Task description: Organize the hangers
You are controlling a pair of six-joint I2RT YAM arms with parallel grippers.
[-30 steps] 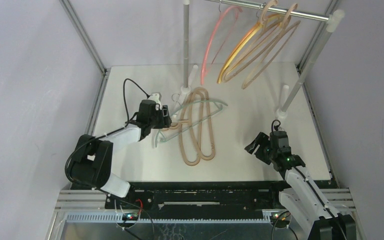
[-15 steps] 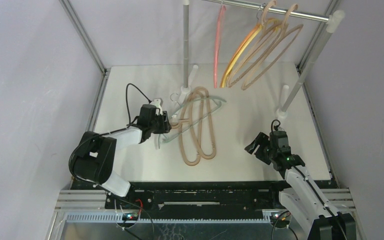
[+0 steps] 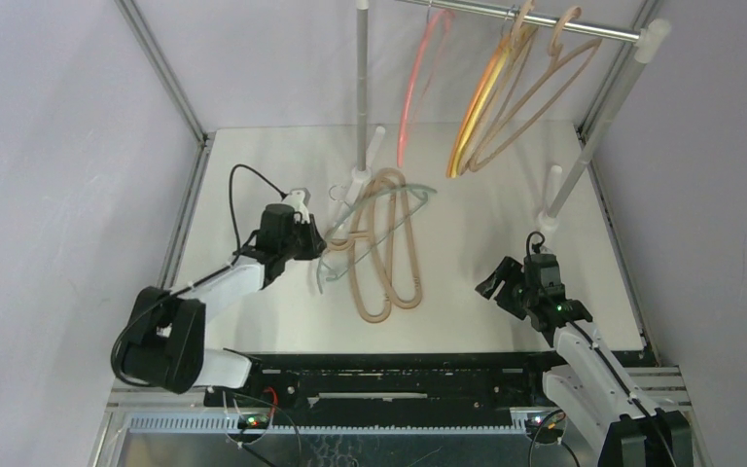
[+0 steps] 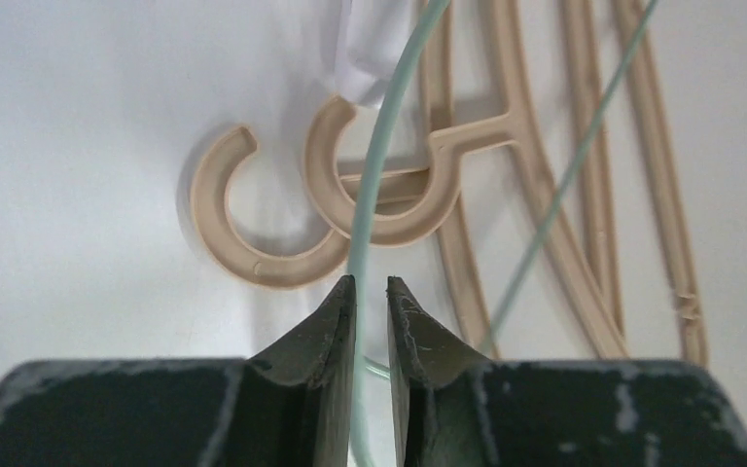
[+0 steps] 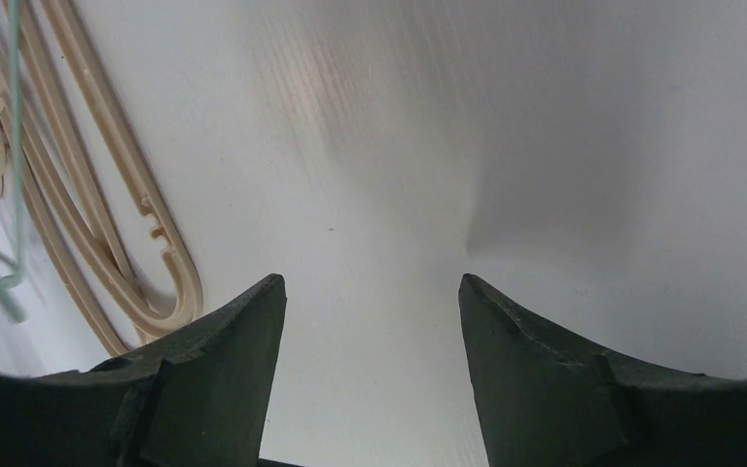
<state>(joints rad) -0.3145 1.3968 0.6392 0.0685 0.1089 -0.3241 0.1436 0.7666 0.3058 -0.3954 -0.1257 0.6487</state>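
A thin pale-green hanger (image 3: 389, 216) lies slanted across two thick beige hangers (image 3: 399, 263) on the white table. My left gripper (image 3: 303, 239) is nearly shut over the pale-green hanger's wire near its left end. In the left wrist view the wire (image 4: 374, 175) runs between the nearly closed fingers (image 4: 331, 331), above two beige hooks (image 4: 253, 258). A pink hanger (image 3: 413, 83), an orange-yellow one (image 3: 475, 102) and beige ones (image 3: 530, 88) hang on the rail. My right gripper (image 3: 496, 282) is open and empty over bare table, right of the beige hangers (image 5: 107, 224).
The silver rail (image 3: 545, 21) spans the back on white-jointed posts. One upright (image 3: 362, 88) and its white foot (image 3: 355, 183) stand just behind the lying hangers; the foot shows in the left wrist view (image 4: 360, 49). Slanted posts (image 3: 556, 195) stand at the right.
My left gripper has moved only a little, and the pale-green hanger still lies over the beige hooks. The hangers on the rail have swung. The right arm has not moved.
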